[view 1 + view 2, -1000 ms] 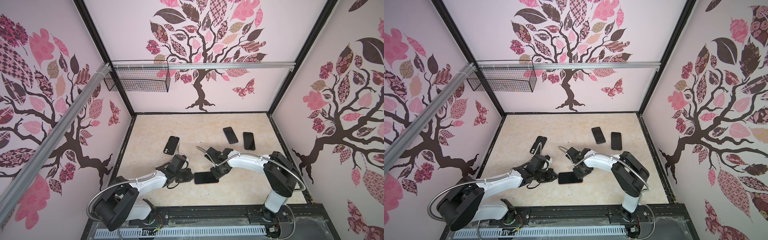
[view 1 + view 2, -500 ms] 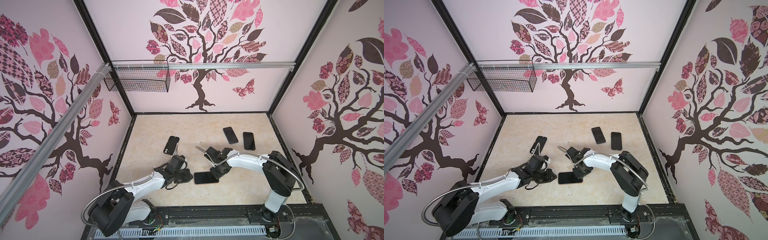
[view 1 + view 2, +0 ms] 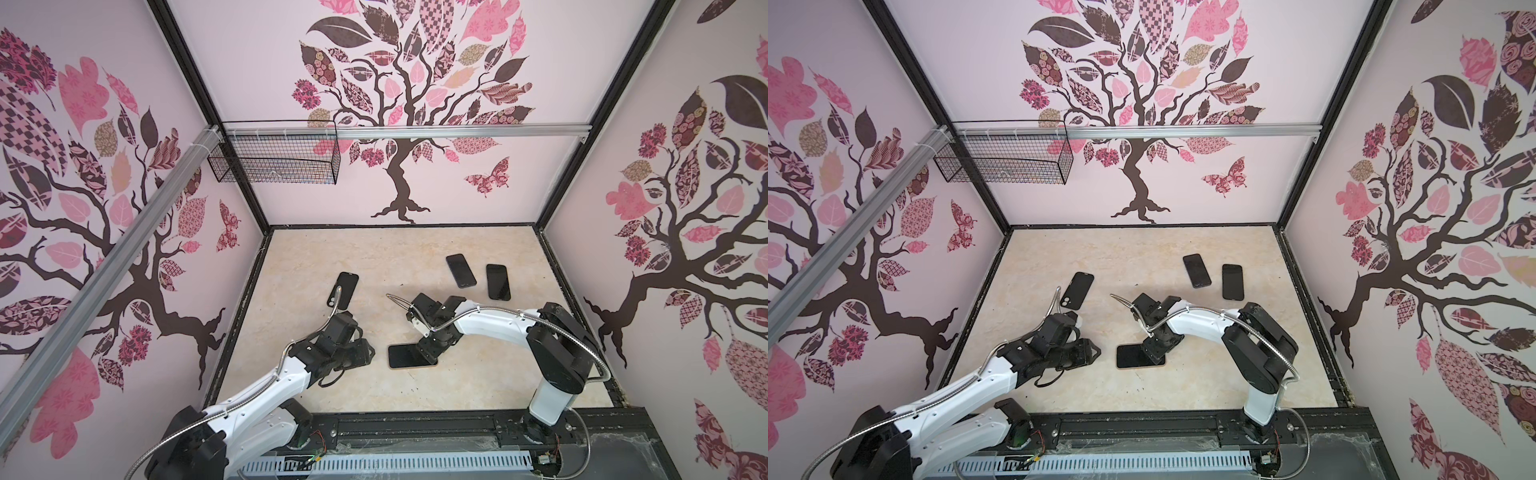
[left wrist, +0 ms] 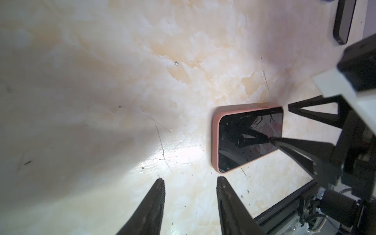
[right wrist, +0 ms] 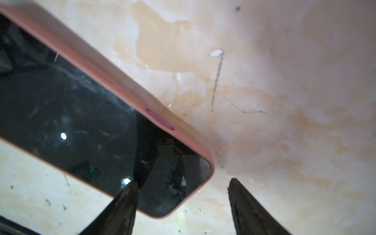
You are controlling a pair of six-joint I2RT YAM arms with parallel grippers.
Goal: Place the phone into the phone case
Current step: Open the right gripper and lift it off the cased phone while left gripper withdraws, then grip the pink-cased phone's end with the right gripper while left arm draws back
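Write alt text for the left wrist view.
A dark-screened phone in a pink case lies flat on the marbled table, one finger of the open right gripper touching its screen. The left gripper stands open and empty nearby; another dark phone lies at the frame's edge.

Black phone (image 4: 244,142) seated in pink case (image 4: 215,142), flat, screen up

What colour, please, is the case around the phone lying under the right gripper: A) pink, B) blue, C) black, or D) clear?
A: the left wrist view shows a pink case rimming the dark screen of the phone.
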